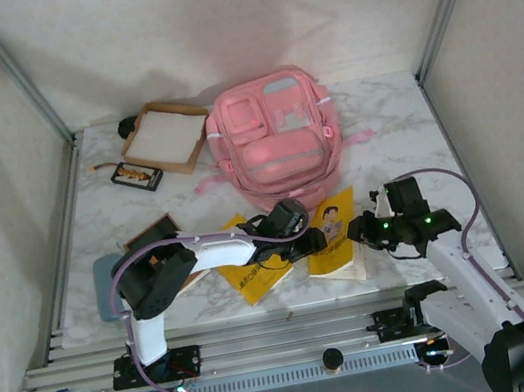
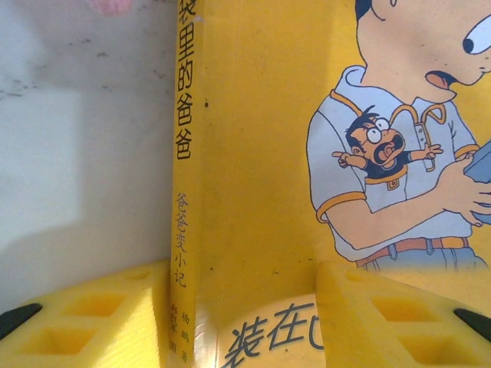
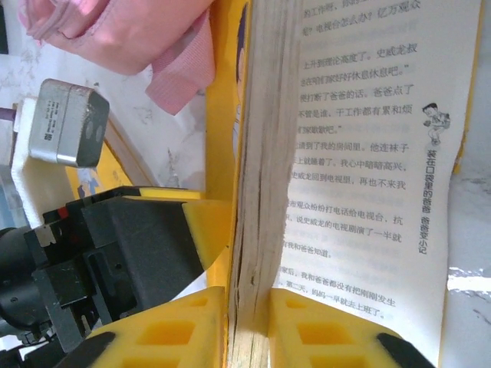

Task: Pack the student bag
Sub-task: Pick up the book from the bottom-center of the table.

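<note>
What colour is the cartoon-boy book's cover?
The book has a yellow cover, clearest in the left wrist view.

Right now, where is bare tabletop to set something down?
Bare marble right of the student bag, toward the frame post; a narrower strip left, in front of the dark case. Crowded: front centre, where the left gripper and right gripper meet at the yellow book.
</note>
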